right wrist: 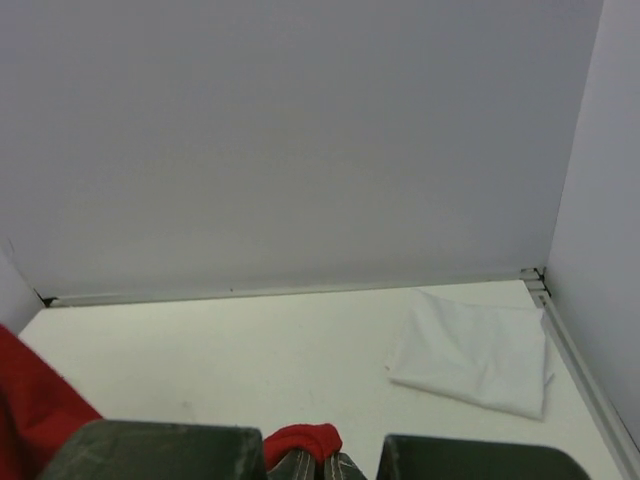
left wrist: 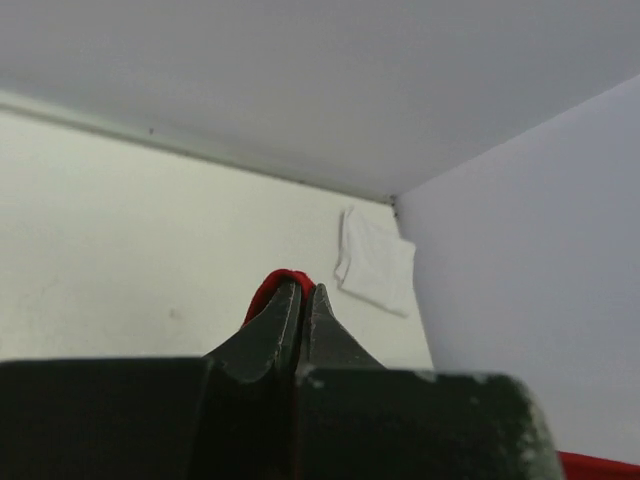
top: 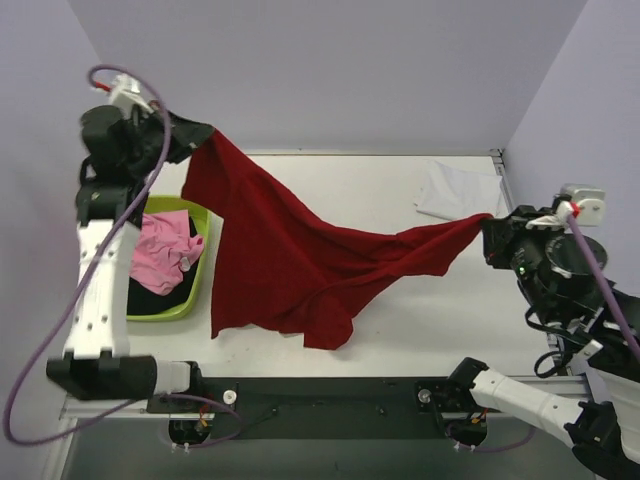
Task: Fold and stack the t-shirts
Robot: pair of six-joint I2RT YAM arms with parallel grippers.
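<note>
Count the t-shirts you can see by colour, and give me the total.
deep red shirt: 1
white shirt: 1
pink shirt: 1
black shirt: 1
Total: 4

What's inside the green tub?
A crumpled pink t-shirt lies on top of a black t-shirt in the green tub. Anything beneath them is covered, and the left arm hides the tub's left side.

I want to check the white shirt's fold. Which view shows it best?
Right wrist: the white shirt lies whole and close, folded flat near the far right corner. The top view shows it smaller; the left wrist view shows it small, at a slant.
</note>
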